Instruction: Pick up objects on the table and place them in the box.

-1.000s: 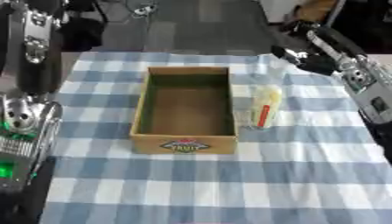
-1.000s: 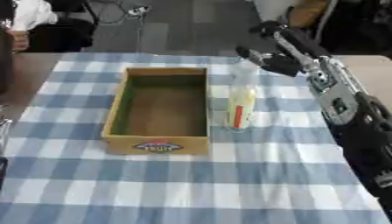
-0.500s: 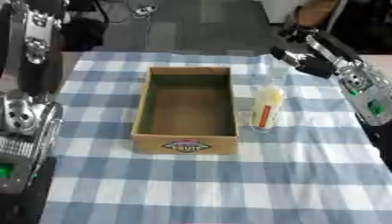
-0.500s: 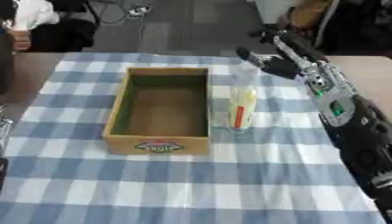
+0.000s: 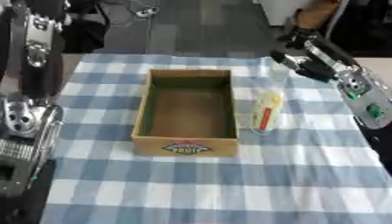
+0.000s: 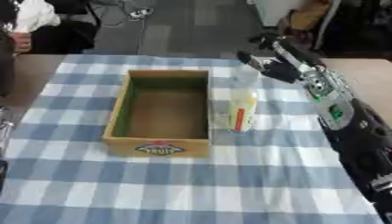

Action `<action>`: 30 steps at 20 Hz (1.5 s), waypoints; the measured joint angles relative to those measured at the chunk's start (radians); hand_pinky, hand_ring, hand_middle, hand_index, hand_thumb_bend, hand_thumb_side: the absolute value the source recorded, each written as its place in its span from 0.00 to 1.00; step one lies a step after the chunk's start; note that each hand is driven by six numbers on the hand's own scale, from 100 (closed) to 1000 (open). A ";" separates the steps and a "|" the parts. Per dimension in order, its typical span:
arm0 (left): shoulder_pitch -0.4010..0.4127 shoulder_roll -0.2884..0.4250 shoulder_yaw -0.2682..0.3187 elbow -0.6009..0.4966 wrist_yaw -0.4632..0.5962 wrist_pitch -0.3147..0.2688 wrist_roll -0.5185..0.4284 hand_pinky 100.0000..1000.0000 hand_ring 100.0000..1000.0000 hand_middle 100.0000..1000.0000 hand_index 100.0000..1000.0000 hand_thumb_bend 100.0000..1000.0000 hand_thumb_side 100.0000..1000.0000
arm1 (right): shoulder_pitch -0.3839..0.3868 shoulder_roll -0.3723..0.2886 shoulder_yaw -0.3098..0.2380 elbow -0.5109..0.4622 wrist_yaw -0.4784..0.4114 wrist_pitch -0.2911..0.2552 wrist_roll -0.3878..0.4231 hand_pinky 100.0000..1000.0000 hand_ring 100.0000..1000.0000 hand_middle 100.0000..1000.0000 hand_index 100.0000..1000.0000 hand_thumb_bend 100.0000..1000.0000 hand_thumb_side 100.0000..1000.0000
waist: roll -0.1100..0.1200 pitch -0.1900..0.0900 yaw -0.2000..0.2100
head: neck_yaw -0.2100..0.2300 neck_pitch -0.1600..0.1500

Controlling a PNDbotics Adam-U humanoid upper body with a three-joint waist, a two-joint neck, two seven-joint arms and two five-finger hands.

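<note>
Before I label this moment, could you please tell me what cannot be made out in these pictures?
- Clear plastic packet right of the open cardboard box: its yellow and red contents are blurred in both eye views.
- Box's front label: wording too small.
- Right hand, above the blue checked tablecloth at its far right: dark fingers merge, so open or shut is unclear.
- Left hand: shows only in part, at the left edge.

box front label, text unreadable
</note>
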 measured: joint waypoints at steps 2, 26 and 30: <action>0.000 0.000 0.000 0.000 0.000 0.000 0.000 0.93 0.77 0.89 0.97 0.57 0.88 | 0.000 0.005 0.002 0.006 -0.003 -0.001 0.001 0.86 0.82 0.85 0.90 0.49 1.00 | 0.000 0.001 0.002 | 0.000 -0.007; -0.001 0.000 0.000 -0.001 0.000 0.001 -0.001 0.93 0.77 0.89 0.97 0.57 0.88 | -0.001 0.024 -0.017 0.083 0.010 -0.001 -0.049 0.87 0.83 0.87 0.91 0.44 1.00 | 0.000 0.002 0.003 | 0.023 -0.031; -0.001 0.000 0.000 -0.001 0.000 0.001 -0.001 0.93 0.77 0.89 0.97 0.57 0.88 | -0.001 0.024 -0.017 0.097 0.010 -0.004 -0.049 0.87 0.83 0.87 0.91 0.43 1.00 | 0.000 0.002 0.003 | 0.023 -0.025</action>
